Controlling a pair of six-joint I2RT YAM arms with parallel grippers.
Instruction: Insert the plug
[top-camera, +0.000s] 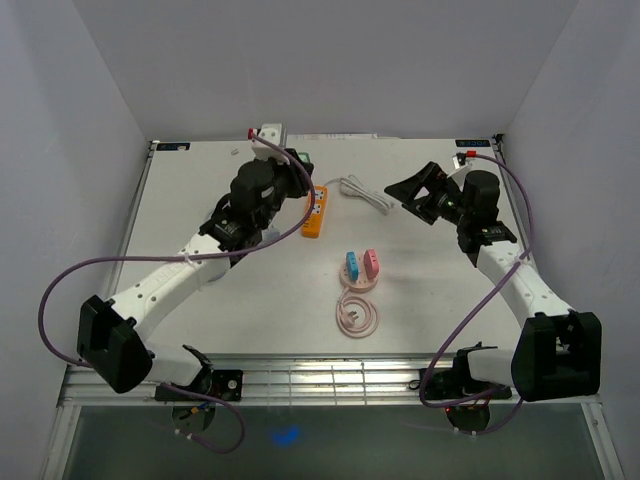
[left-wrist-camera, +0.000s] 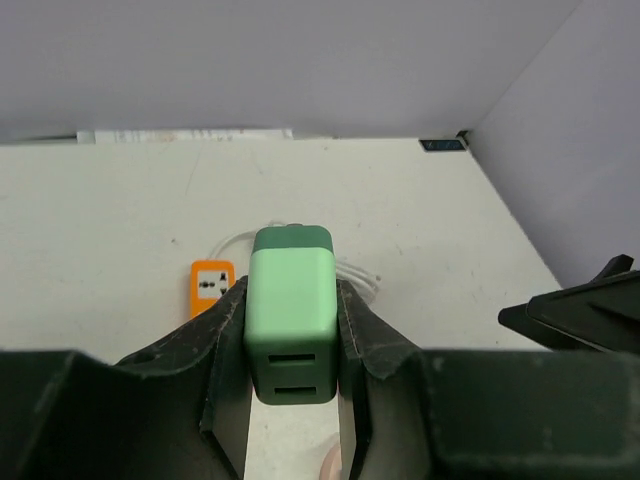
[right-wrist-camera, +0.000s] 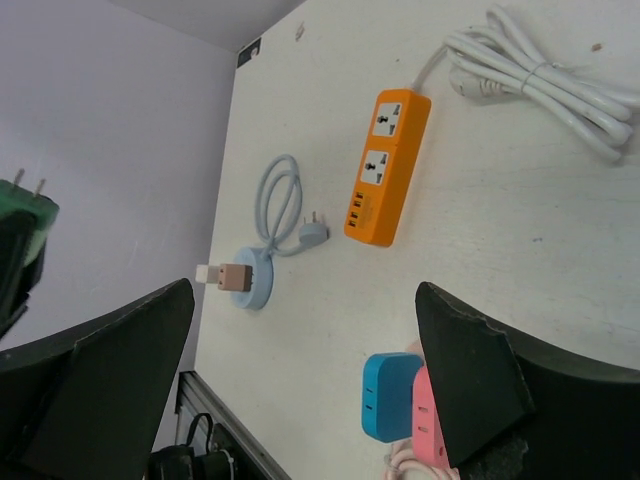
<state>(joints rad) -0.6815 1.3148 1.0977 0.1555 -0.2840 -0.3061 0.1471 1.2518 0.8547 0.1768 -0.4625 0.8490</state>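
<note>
My left gripper (left-wrist-camera: 290, 305) is shut on a green plug (left-wrist-camera: 291, 300), which sits upright between the jaws with two slots on the face toward the camera. From above, this gripper (top-camera: 297, 168) hovers just left of the far end of the orange power strip (top-camera: 314, 212). The strip's end socket (left-wrist-camera: 211, 284) shows just left of the plug. My right gripper (right-wrist-camera: 305, 300) is open and holds nothing. It hangs above the table at the right (top-camera: 408, 193). The strip (right-wrist-camera: 388, 167) lies beyond it, and the green plug's prongs (right-wrist-camera: 22, 190) show at the left edge.
A bundled white cable (top-camera: 365, 192) runs from the strip's far end. A blue plug (top-camera: 352, 265) and a pink plug (top-camera: 371, 263) stand on a round base above a coiled pink cord (top-camera: 357, 312). A pale blue round base with a brown plug (right-wrist-camera: 235, 277) lies left of the strip.
</note>
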